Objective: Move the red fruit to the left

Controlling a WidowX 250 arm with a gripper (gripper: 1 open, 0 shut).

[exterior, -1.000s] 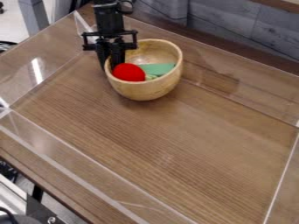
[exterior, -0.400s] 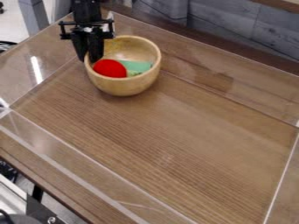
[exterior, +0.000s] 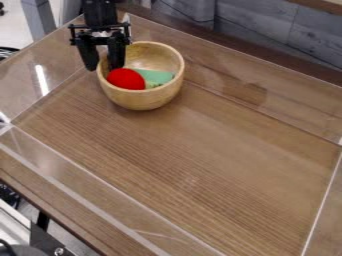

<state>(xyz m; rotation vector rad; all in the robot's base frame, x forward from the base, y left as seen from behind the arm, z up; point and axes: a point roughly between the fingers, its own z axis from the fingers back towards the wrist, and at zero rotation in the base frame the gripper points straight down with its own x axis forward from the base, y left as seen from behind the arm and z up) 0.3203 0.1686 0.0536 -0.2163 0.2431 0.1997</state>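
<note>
The red fruit [exterior: 124, 78] lies in the left half of a wooden bowl [exterior: 163, 93], next to a flat light-green block [exterior: 159, 76]. The bowl stands at the back left of the wooden table. My black gripper [exterior: 103, 56] points down over the bowl's left rim. Its fingers [exterior: 86, 55] stand apart, one outside the rim and one just over the inside edge. Nothing is held between them. The fruit sits just right of and below the fingertips.
Clear acrylic walls [exterior: 40, 85] ring the wooden tabletop [exterior: 201, 170]; the left wall is close to the bowl and gripper. A grey plank wall runs behind the table.
The bowl with the fruit has slid left along with the gripper. Since the last frame the fingers have spread apart off the bowl's rim.
</note>
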